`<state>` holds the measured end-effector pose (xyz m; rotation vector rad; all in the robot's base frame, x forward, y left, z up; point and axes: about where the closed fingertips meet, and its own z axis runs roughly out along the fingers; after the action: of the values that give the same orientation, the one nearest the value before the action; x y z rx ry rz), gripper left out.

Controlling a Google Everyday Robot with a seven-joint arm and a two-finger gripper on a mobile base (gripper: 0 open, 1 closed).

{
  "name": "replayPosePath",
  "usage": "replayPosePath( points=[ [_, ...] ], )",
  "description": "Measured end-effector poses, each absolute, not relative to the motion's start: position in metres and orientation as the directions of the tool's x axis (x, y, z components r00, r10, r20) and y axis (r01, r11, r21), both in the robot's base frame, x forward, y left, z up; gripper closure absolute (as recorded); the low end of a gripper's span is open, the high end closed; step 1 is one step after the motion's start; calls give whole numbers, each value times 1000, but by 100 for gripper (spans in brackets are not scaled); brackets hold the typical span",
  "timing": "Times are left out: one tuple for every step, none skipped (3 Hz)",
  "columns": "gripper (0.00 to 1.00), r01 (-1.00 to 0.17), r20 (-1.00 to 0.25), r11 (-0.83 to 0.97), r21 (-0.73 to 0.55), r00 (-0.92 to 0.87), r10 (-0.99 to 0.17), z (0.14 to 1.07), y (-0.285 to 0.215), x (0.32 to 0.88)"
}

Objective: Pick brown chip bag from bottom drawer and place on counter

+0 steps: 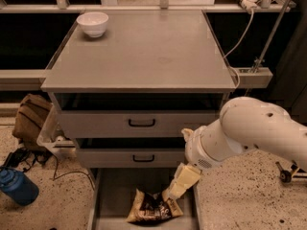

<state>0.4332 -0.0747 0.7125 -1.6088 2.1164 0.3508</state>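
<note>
Bag (152, 208) lies in the drawer (115, 190). End effector (172, 191) sits at its corner, perhaps touching; it is open, not gripping.

the arm (259, 133) is a thick, smooth white tube with rounded ends, marked by a few small dark dots that may be screw heads or holes. it runs into a round white wrist housing (204, 150) with a ring of fine dark specks near its lower edge and a small cream lump on its upper side. under that comes the claw (170, 193), pale cream-yellow and blocky, built of stepped segments that narrow toward the tip. the claw is over the right part of the bottom drawer (110, 195), just inside its right wall.
</note>
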Motion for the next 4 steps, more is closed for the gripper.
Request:
replayPosePath(
  points=[
    [0,-956,-500,284,-74,-211,-840,712,-74,433],
    [0,-964,-523,263,-44,-202,-828,673,-50,426],
    [0,-974,-543,220,60,-217,-811,578,-3,403],
    [0,-967,-601,229,109,-248,-760,515,30,406]
  ],
)
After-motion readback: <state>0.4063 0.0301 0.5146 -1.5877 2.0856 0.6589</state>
